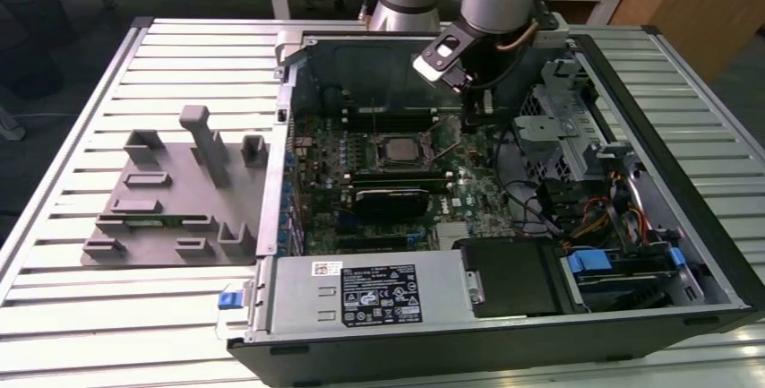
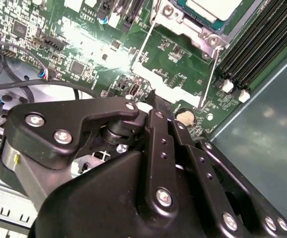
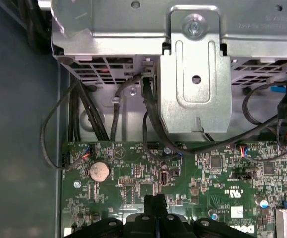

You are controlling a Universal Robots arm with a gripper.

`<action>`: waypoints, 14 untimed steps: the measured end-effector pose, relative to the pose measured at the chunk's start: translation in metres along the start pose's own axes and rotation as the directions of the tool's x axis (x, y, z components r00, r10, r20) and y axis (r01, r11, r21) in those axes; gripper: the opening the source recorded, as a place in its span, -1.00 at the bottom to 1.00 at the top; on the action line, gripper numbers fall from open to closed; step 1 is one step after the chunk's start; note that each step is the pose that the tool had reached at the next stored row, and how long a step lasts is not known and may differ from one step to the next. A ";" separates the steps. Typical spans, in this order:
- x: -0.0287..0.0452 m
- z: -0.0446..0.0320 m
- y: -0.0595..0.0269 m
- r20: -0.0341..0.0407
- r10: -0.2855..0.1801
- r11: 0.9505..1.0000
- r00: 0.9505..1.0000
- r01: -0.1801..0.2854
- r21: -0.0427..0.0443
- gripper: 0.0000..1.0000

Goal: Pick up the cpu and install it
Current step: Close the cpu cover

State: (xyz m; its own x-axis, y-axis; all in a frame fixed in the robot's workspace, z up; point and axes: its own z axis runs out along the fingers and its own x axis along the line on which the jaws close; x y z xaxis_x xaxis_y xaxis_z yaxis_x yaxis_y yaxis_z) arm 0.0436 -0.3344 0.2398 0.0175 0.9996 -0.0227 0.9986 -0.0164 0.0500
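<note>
Hand [image 1: 475,121] [image 3: 156,199]: fingers pressed together, nothing between them, so empty. It hangs low over the motherboard [image 3: 222,173] inside the open computer case [image 1: 478,357]. Its tips are close to the coin cell [image 3: 98,171] [image 2: 185,117]; can't tell if they touch the board.

The cpu [image 1: 392,150] [image 2: 210,7] is not in the hand. It lies flat in the socket [image 2: 183,29], silvery plate up, metal frame around it.

Key relation: the cpu sits off to the side of the hand, toward the exterior view's left of it, near but apart, with bare board between. In the second wrist view it lies ahead of the fingertips, past the coin cell, with the memory slots [image 2: 252,49] beside it. The cpu is square, so no long axis; its edges look parallel to the board edges. One arm only, so no nearer-arm choice.

Can't tell whether the socket frame is latched. The grey holder tray [image 1: 179,195] sits on the table [image 1: 107,316], outside the case, well away from the hand beyond the cpu. Judgement: the cpu looks placed in the socket, hand clear of it.
</note>
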 end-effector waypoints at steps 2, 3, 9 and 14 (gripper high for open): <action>0.0000 -0.0002 -0.0036 0.000 0.001 1.000 1.000 -0.001 0.000 -0.79; 0.0001 -0.0003 -0.0056 0.000 0.002 1.000 1.000 -0.002 0.000 -0.79; 0.0004 -0.0010 -0.0200 0.000 0.008 1.000 1.000 -0.008 0.000 -0.79; 0.0005 -0.0016 -0.0317 0.001 0.013 1.000 1.000 -0.013 0.000 -0.79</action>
State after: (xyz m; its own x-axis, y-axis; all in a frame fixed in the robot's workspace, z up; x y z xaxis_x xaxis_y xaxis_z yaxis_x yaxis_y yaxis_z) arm 0.0119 -0.3333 0.2397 0.0305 0.9993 -0.0226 0.9983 -0.0293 0.0501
